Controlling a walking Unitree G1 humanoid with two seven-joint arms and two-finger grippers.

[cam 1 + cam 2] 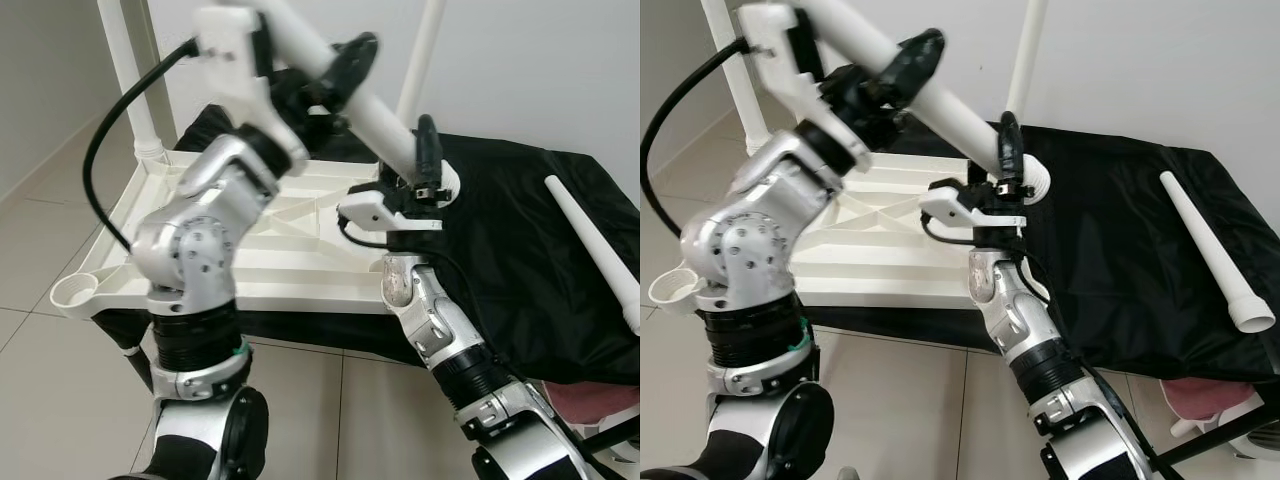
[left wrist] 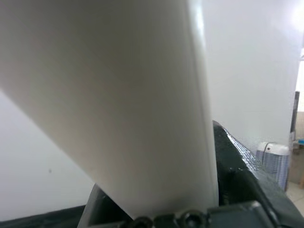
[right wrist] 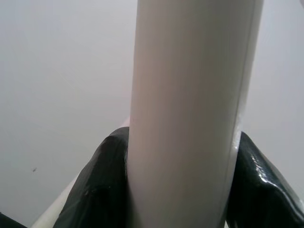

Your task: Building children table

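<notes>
— Where's the white leg (image 1: 950,105)?
— Slanting over the upturned tabletop (image 1: 290,250). Left gripper (image 1: 345,65) clamps it at eleven o'clock, right gripper (image 1: 1008,150) clamps its lower end; both jaws closed.

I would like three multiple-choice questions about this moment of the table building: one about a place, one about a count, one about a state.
1. Where does the loose table leg lie?
A. on the black cloth, at the robot's right
B. on the floor tiles
C. inside the white tabletop

2. How many legs already stand upright in the upturned tabletop?
A. none
B. two
C. four

3. What is the state of the leg being fitted?
A. lying flat, untouched
B. tilted, held by both pincers
C. upright, released

Answers:
1 A: it rests on the cloth, apart from the tabletop.
2 B: two white legs rise at the far corners.
3 B: the left pincer grips high up, the right pincer near the leg's lower end.
</notes>
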